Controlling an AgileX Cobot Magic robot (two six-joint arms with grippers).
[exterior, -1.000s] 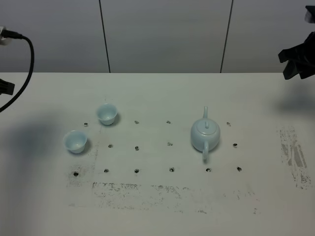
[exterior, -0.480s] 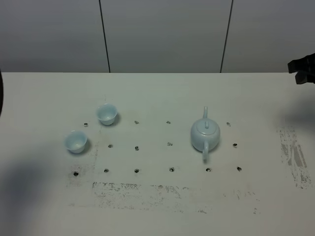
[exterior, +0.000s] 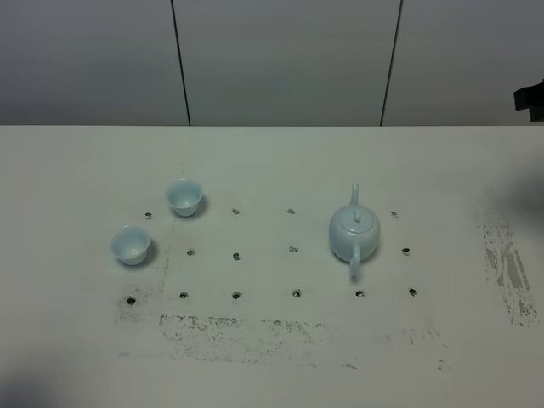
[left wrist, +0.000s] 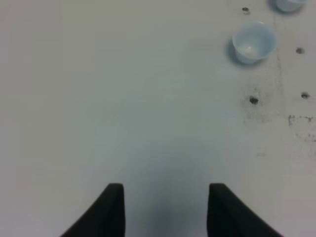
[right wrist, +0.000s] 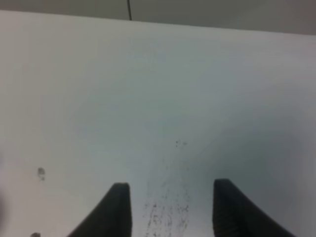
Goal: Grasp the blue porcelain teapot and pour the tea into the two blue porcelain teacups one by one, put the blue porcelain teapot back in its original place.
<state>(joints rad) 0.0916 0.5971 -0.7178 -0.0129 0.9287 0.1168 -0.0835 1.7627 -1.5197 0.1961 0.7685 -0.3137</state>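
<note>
The blue porcelain teapot [exterior: 354, 234] stands upright right of the table's middle, lid on, spout pointing away and handle toward the front. The two blue porcelain teacups stand at the left: one [exterior: 184, 196] farther back, the other [exterior: 131, 245] nearer the front. In the left wrist view the nearer cup [left wrist: 253, 42] looks empty, and the other cup [left wrist: 289, 4] is cut off by the frame edge. My left gripper [left wrist: 165, 212] is open over bare table, well apart from the cups. My right gripper [right wrist: 172, 210] is open over bare table, holding nothing.
The white table [exterior: 272, 161] has a grid of small dark holes [exterior: 236, 256] and scuff marks [exterior: 510, 272] near its right side. A dark part of the right arm [exterior: 531, 98] shows at the far right edge. Grey wall panels stand behind the table.
The left arm and its cable have left the high view on the left. The right arm has drawn back to the right, leaving only a sliver in view. Teapot and cups have not moved.
</note>
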